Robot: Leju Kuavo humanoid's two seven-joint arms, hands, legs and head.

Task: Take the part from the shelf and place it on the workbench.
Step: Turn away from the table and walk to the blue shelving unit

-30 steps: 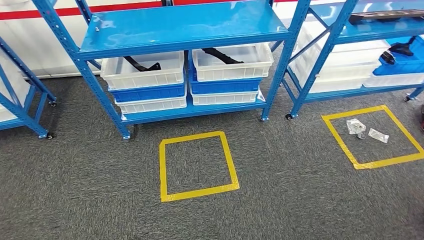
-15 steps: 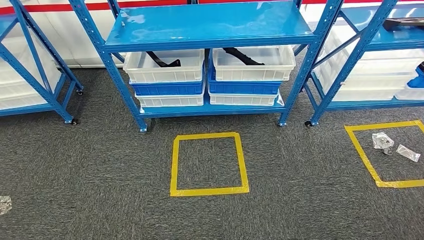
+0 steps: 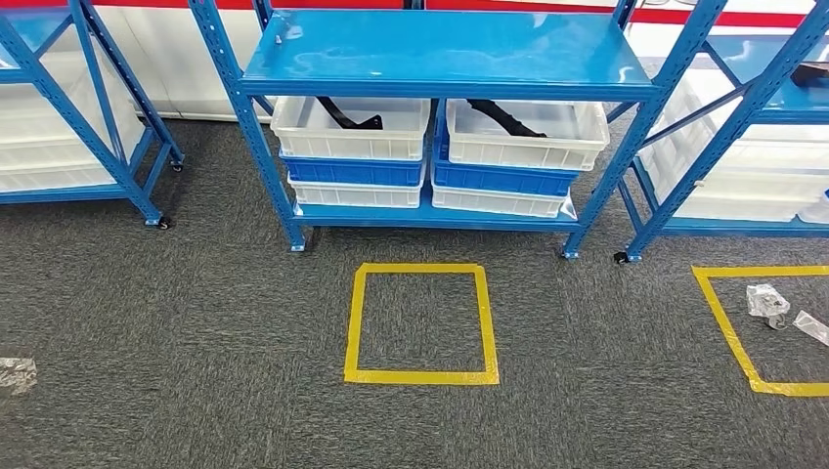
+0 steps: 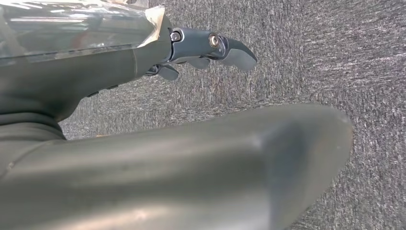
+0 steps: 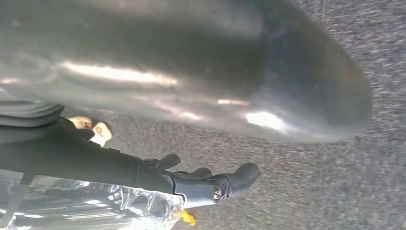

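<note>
Parts [image 3: 350, 113] lie in white bins on the shelf [image 3: 445, 54] facing you; left hand [image 4: 201, 50] and right hand [image 5: 201, 182] hang empty, fingers apart.

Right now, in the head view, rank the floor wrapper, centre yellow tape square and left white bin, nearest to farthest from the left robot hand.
From the left robot hand, hanging at the robot's side above the carpet:
1. Yellow tape square, centre floor.
2. Floor wrapper, far left.
3. Left white bin, on the shelf, beyond.
</note>
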